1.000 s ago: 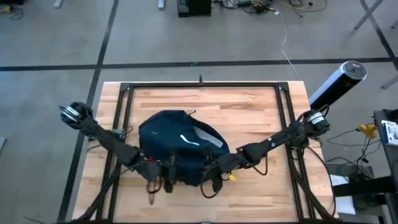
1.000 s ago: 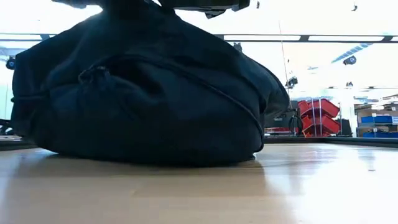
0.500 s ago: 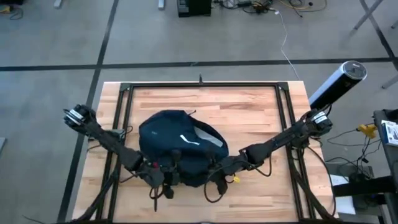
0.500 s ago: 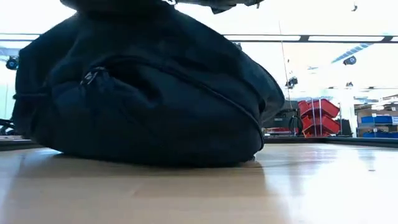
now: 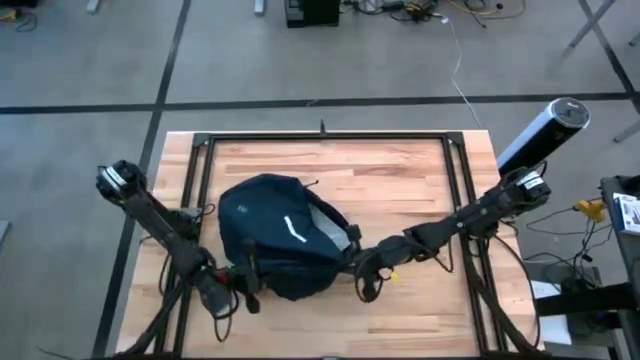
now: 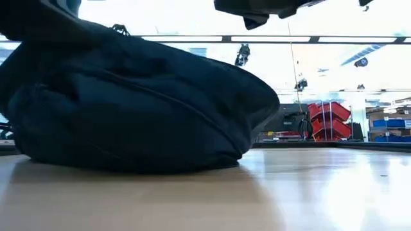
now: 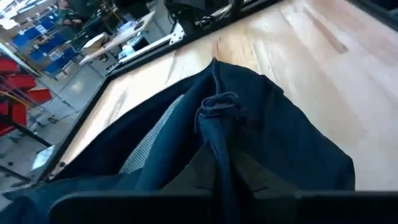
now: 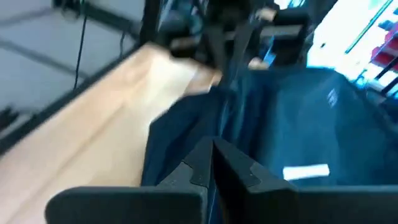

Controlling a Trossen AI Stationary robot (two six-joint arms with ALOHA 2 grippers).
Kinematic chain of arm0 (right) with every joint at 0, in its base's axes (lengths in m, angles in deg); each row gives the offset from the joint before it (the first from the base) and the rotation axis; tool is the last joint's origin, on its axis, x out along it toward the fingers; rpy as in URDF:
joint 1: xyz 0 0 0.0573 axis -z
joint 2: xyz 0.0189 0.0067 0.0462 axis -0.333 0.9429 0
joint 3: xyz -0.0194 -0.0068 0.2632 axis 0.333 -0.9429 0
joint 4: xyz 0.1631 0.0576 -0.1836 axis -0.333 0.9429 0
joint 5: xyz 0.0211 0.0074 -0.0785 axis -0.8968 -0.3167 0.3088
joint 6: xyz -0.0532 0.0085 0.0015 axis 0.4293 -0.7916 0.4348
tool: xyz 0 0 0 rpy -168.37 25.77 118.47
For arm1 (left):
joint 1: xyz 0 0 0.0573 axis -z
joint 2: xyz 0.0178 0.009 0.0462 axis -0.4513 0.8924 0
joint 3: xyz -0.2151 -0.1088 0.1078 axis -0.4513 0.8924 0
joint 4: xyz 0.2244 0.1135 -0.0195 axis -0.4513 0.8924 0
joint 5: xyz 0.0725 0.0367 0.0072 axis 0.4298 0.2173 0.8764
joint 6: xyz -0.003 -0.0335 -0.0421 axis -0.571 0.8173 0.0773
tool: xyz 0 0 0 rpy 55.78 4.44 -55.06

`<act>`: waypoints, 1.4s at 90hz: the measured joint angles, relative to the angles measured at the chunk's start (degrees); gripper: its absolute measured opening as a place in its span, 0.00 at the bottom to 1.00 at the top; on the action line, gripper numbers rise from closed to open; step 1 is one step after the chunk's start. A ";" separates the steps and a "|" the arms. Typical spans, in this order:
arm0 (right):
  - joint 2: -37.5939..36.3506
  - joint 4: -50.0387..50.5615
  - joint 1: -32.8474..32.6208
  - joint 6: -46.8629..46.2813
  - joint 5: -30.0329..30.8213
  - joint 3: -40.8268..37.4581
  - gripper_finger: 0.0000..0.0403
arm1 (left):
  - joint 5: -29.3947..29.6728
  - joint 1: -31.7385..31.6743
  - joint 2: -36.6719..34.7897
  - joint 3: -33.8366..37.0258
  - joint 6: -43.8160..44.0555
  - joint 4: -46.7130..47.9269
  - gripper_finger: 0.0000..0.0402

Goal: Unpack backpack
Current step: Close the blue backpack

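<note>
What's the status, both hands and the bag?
Left hand at the backpack near edge. Right hand shut but empty above the backpack, opposite side. Grey lining showing. Nothing in the way.

Two dark, cable-draped jointed arms

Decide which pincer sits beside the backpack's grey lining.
The right pincer: it is above the backpack on the open side, where the grey lining shows. The left pincer is at the plain navy side.
</note>
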 joint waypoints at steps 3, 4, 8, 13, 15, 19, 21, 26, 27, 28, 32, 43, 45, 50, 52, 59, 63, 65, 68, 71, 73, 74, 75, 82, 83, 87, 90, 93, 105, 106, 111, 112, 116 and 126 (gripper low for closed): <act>1.29 -1.92 0.22 0.35 -0.33 -0.05 0.00 | -0.33 -0.02 -0.62 1.08 -1.51 -2.87 0.00; 1.73 -2.66 0.29 0.40 -0.37 -0.07 0.00 | -0.33 -0.02 -0.75 1.39 -1.98 -3.90 0.00; 3.46 -5.47 0.54 0.42 -0.59 -0.07 0.00 | -0.30 -0.02 -1.07 2.45 -3.34 -7.25 0.00; 5.48 -6.11 0.94 -0.24 -0.62 1.15 0.00 | -0.33 -0.14 -1.11 3.41 -4.91 -9.84 0.00; 6.29 -5.84 1.10 -0.50 -0.59 2.06 0.01 | -0.33 -0.31 -1.11 3.66 -5.42 -10.61 0.00; 7.87 -5.65 1.22 -0.60 -0.56 3.96 0.03 | -0.46 -0.65 -1.11 3.80 -6.16 -12.00 0.00; 8.57 -5.27 1.22 -0.42 -0.56 4.92 0.05 | -0.65 -0.83 -1.11 3.80 -6.29 -12.53 0.00; 10.60 -3.47 0.90 1.18 -0.34 7.47 0.11 | -1.20 -1.46 -0.98 3.76 -6.16 -13.19 0.00; 10.99 -3.12 0.83 1.53 -0.29 8.03 0.12 | -1.38 -1.57 -0.95 3.76 -6.15 -13.20 0.00; 11.38 -2.78 0.73 2.00 -0.26 8.55 0.14 | -1.57 -1.70 -0.92 3.76 -6.12 -13.22 0.00; 12.69 -1.51 0.39 3.88 0.19 10.59 0.20 | -2.34 -2.31 -0.81 3.80 -6.07 -13.67 0.00; 14.89 1.43 -0.08 10.83 3.90 15.62 0.35 | -5.18 -3.23 -0.84 3.78 -6.03 -14.92 0.00; 15.27 1.91 -0.02 12.05 5.22 16.27 0.37 | -5.34 -3.23 -0.84 3.78 -6.03 -14.93 0.00; 16.59 2.46 0.08 14.56 8.48 17.56 0.42 | -5.40 -3.26 -0.84 3.78 -6.03 -14.98 0.00; 17.13 2.79 0.11 15.58 9.44 17.91 0.43 | -5.41 -3.23 -0.84 3.78 -6.05 -15.10 0.00; 18.90 3.16 0.06 19.99 11.64 19.21 0.47 | -5.77 -3.23 -0.84 3.78 -6.00 -15.11 0.00; 19.70 2.57 0.04 22.12 12.21 20.17 0.48 | -6.94 -3.23 -0.84 3.80 -5.83 -15.16 0.00; 20.03 2.29 0.04 22.90 12.36 20.68 0.48 | -7.04 -3.24 -0.84 3.80 -5.83 -15.23 0.00; 20.55 2.05 0.02 23.98 12.52 21.42 0.48 | -7.17 -3.26 -0.84 3.80 -5.83 -15.23 0.00; 21.21 1.87 0.02 25.02 12.90 22.12 0.48 | -7.25 -3.25 -0.83 3.80 -5.81 -15.24 0.00; 21.72 1.78 0.02 25.54 13.29 22.58 0.48 | -7.32 -3.23 -0.76 3.80 -5.79 -15.24 0.00; 21.94 1.71 0.02 25.88 13.47 22.78 0.48 | -7.35 -3.23 -0.70 3.80 -5.76 -15.24 0.00; 22.07 1.72 -0.02 26.28 13.49 22.94 0.48 | -7.38 -3.23 -0.66 3.80 -5.72 -15.24 0.00; 22.42 2.08 -0.18 29.00 14.10 23.77 0.46 | -7.44 -3.26 -0.38 3.87 -5.38 -15.18 0.00; 22.42 2.02 -0.19 29.48 14.16 23.92 0.46 | -7.42 -3.26 -0.35 3.87 -5.39 -15.19 0.00; 22.42 1.66 -0.23 31.01 14.90 24.43 0.45 | -7.41 -3.26 -0.27 3.87 -5.33 -15.32 0.00; 22.38 1.28 -0.27 31.98 15.59 24.54 0.44 | -7.30 -3.26 -0.25 3.87 -5.00 -15.29 0.00; 22.38 1.18 -0.33 32.96 16.28 24.64 0.43 | -7.26 -3.28 -0.23 3.87 -4.57 -15.28 0.00; 22.38 1.10 -0.20 36.20 17.59 25.02 0.40 | -7.26 -3.30 -0.19 4.00 -3.84 -15.24 0.00; 22.38 0.97 -0.20 36.37 17.62 25.02 0.39 | -7.26 -3.30 -0.18 4.02 -3.73 -15.25 0.00; 22.38 0.42 -0.22 36.69 17.65 25.04 0.38 | -7.26 -3.30 -0.12 4.27 -3.12 -15.28 0.00; 22.38 0.31 -0.22 36.76 17.63 25.04 0.38 | -7.26 -3.30 -0.10 4.30 -3.03 -15.27 0.00; 22.38 0.04 -0.22 37.10 17.31 25.04 0.37 | -7.28 -3.30 -0.08 4.48 -2.84 -15.26 0.00; 22.38 -0.39 -0.14 36.97 15.05 25.04 0.34 | -7.42 -3.30 -0.08 4.66 -2.38 -15.19 0.00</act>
